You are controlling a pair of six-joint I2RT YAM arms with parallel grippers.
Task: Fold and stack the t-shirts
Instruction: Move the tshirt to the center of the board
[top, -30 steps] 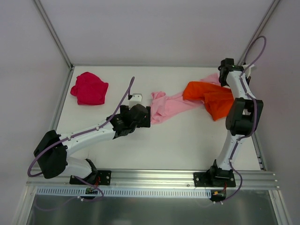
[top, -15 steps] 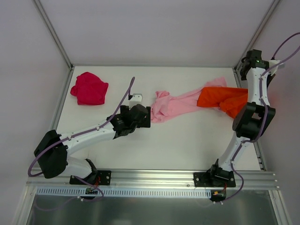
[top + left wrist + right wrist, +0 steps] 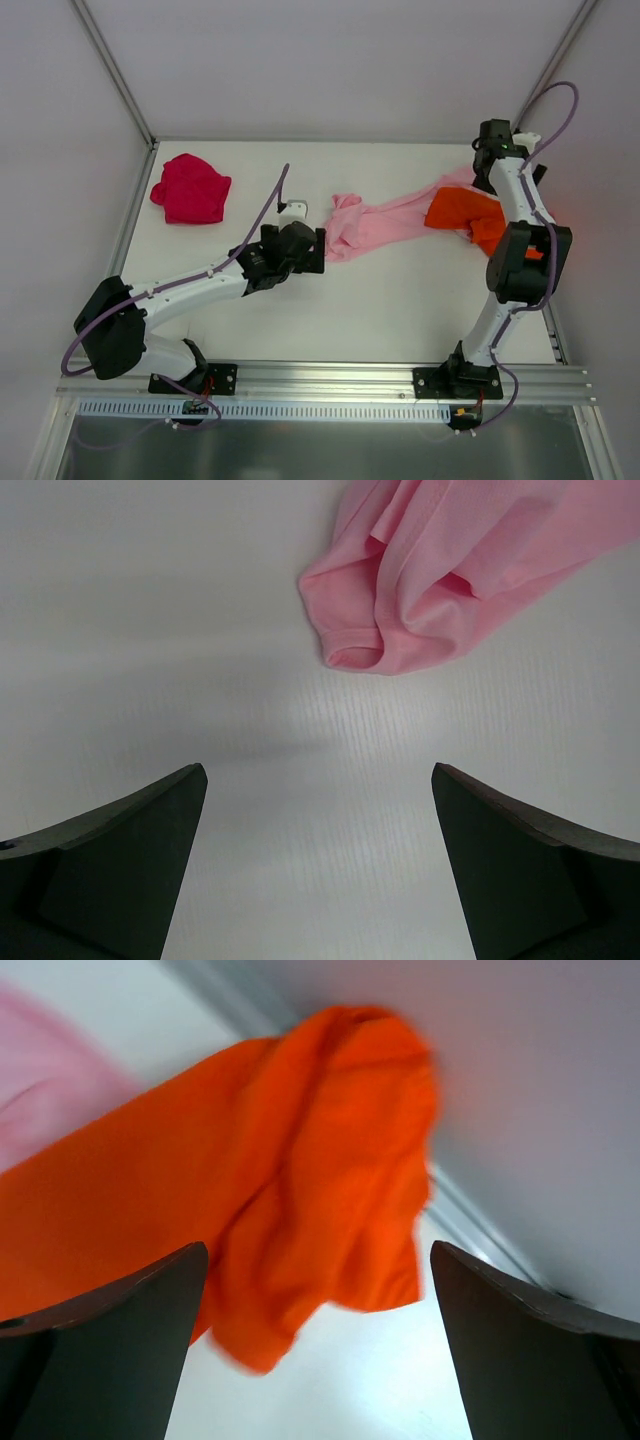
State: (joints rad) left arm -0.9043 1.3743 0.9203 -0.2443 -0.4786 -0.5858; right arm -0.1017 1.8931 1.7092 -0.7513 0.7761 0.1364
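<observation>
The crimson-red t-shirt (image 3: 190, 188) lies bunched at the back left of the table. The light pink t-shirt (image 3: 385, 220) lies stretched in a band across the middle, and its rolled hem end (image 3: 400, 630) lies just ahead of my left gripper (image 3: 318, 770). That left gripper (image 3: 320, 247) is open over bare table. The bright orange t-shirt (image 3: 462, 210) lies crumpled at the right, over the pink one's far end. My right gripper (image 3: 318, 1250) is open above the orange t-shirt (image 3: 250, 1210), with nothing pinched between its fingers.
The enclosure's right wall (image 3: 560, 1110) and its base rail run close beside the orange t-shirt. An aluminium rail (image 3: 330, 375) with both arm bases runs along the near edge. A grey back wall and slanted frame posts (image 3: 115, 75) bound the white table (image 3: 400, 300).
My right gripper dragged the orange t-shirt towards the right wall, then opened and let it go, and the arm swung back. The pink t-shirt got pulled straighter. The left arm barely moved.
</observation>
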